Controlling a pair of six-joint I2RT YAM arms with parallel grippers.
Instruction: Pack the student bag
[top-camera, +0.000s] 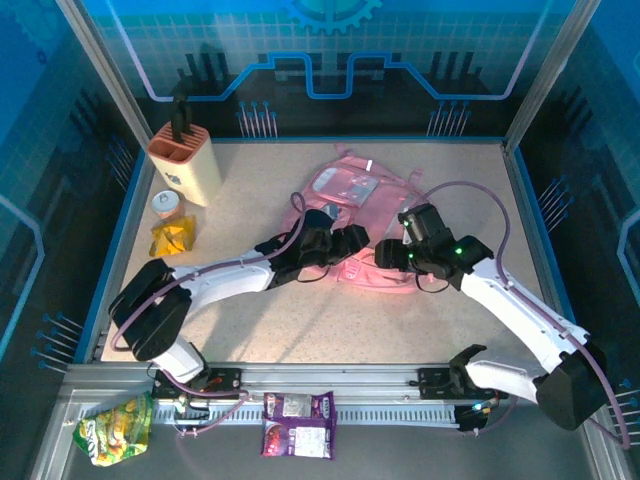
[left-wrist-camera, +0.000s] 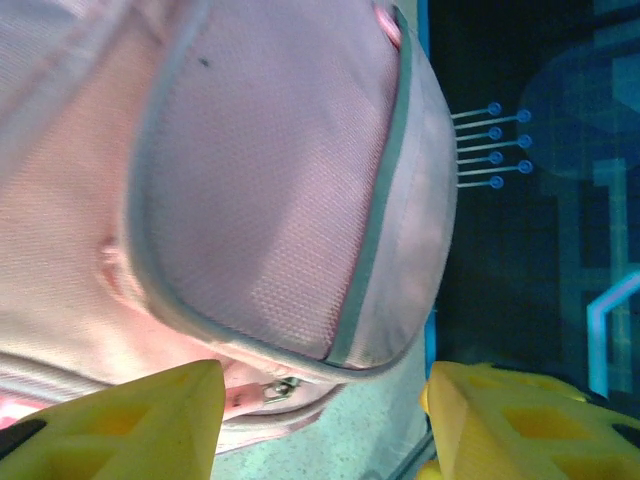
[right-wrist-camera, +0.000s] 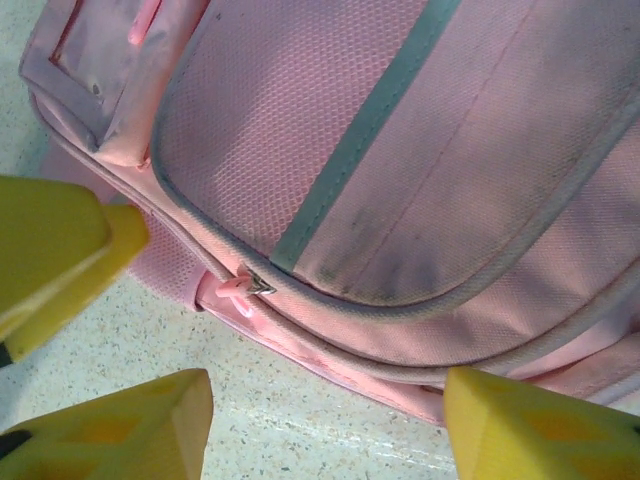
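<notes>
Flanking student bag (top-camera: 345, 188), left gripper (left-wrist-camera: 322, 425) apart, right gripper (right-wrist-camera: 325, 425) apart, zip pull (right-wrist-camera: 240, 287) seen from right wrist

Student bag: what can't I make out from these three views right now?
- Top external: student bag middle partly hidden under left gripper and right gripper; zips open or shut, cannot tell.
- Left wrist: bag close and blurred, cut off by frame edges.
- Right wrist: bag runs past the frame edges.

White-and-black arms (top-camera: 225, 280), purple cables (top-camera: 505, 225), yellow fingers (right-wrist-camera: 520, 430)
</notes>
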